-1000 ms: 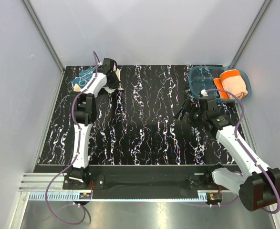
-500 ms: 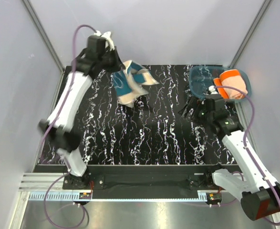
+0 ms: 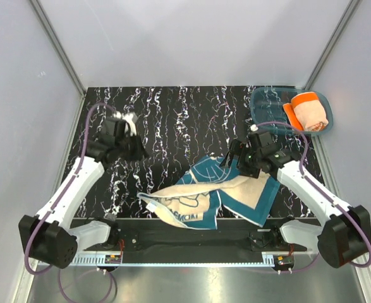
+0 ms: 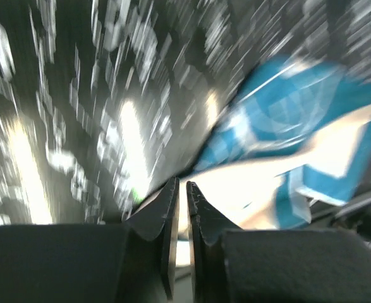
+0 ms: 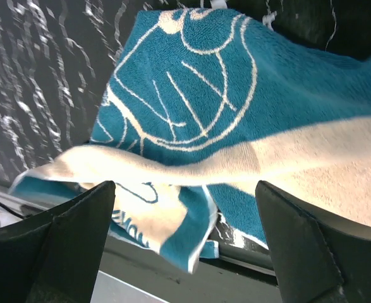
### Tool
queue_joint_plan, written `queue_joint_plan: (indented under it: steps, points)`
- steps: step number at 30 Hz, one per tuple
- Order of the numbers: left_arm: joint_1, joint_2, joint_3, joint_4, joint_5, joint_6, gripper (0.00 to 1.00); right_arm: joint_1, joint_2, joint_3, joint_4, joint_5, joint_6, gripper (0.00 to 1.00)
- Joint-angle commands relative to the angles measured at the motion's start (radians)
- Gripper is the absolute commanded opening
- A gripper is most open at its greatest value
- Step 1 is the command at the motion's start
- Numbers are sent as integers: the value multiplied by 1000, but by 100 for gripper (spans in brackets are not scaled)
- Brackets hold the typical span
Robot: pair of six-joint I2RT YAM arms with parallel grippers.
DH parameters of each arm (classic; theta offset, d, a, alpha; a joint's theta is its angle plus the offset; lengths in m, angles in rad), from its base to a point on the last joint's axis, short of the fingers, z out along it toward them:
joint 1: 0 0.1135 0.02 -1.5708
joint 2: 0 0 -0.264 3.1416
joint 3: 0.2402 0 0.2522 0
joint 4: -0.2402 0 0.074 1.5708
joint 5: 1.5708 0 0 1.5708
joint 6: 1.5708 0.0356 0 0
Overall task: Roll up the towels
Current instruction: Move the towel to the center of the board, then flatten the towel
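1. The dark teal towel (image 3: 239, 192) has come across the worktop. A second ago it sat bunched in the far left corner under the left gripper (image 3: 136, 146), and half a second ago it hung in the air from that gripper. It now lies by the near edge, right of the middle.
2. The towel has landed rumpled. Part of the cream back is folded over the printed teal face, and one corner seems to overlap the near edge.
3. The left gripper has let go and pulled back toward the left side, well apart from the cloth. Its wrist view is blurred by motion, but it shows the fingers only a sliver apart with nothing between them.
4. The right gripper (image 3: 239, 161) has barely moved from its place near the blue tray (image 3: 261, 101). It hangs over the far right part of the teal towel with its jaws spread as wide as they go, holding nothing.
5. The orange towel (image 3: 310, 110) has not moved and sits bundled in the tray at the far right corner.
6. I judge that the teal towel is now within reach of both arms but is not ready to roll. It probably needs to be drawn clear of the edge and flattened first, and the right gripper is placed to take a corner.
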State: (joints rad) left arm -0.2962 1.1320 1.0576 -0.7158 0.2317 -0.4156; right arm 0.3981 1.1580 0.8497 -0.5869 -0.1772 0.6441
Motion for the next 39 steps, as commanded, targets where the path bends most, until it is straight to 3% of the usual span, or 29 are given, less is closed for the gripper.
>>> queue_joint_plan:
  steps: [1, 3, 8, 14, 17, 24, 27, 33, 37, 39]
  points:
    - [2, -60, -42, 24, 47, -6, 13, 19, 23, -3, 6, 42, -4, 100]
    - [2, -67, -57, 3, 34, -11, 15, 21, -1, -12, -29, 105, 2, 100]
    - [-6, -139, -139, -11, 22, -77, 44, 21, -56, -18, -111, 214, 23, 100]
    - [-47, -190, -249, -117, -103, -204, 60, 19, -66, -35, -102, 185, 37, 100]
    - [-81, -239, -324, -132, -170, -293, 78, 21, -57, -26, -94, 182, 40, 100]
    - [-179, -346, -381, -283, -414, -563, 94, 27, -26, 2, -91, 140, 22, 100]
    - [-179, -457, -474, -268, -434, -685, 95, 28, -23, 0, -82, 122, 6, 100]
    - [-181, -540, -616, -192, -378, -755, 90, 30, 3, 15, -90, 104, -40, 100]
    - [-181, -561, -640, -166, -370, -766, 82, 30, 3, 11, -91, 107, -55, 100]
    - [-181, -569, -642, -145, -365, -759, 72, 30, -1, 0, -85, 107, -54, 100]
